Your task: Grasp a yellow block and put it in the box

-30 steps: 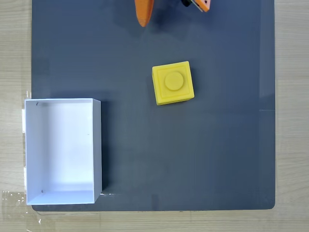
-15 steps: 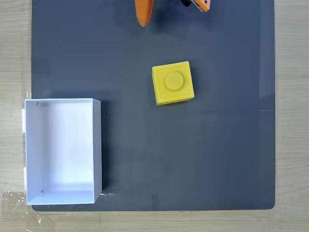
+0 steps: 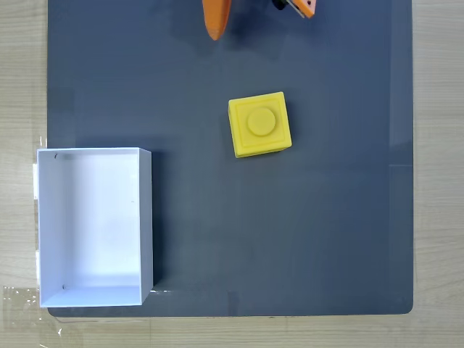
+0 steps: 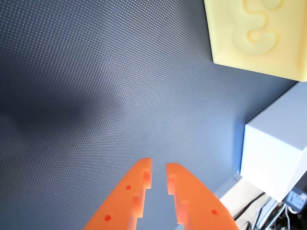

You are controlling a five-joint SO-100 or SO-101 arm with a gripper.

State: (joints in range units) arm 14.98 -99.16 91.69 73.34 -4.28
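Observation:
In the fixed view the yellow block [image 3: 260,124] sits stud-up on the dark mat, a little above the middle. The white box [image 3: 94,226] stands open and holds nothing at the lower left, well apart from the block. My gripper [image 3: 215,30] reaches in from the top edge, above and left of the block and not touching it. In the wrist view the orange fingers [image 4: 139,191] of the gripper [image 4: 159,166] stand almost together with a thin slit and nothing between them. There the block [image 4: 254,33] is at the top right and a box corner [image 4: 271,155] at the right.
A dark grey mat [image 3: 326,232] covers most of the pale wooden table [image 3: 438,174]. An orange-and-black part of the arm [image 3: 299,6] shows at the top edge. Clear tape [image 3: 22,297] lies by the box's lower left corner.

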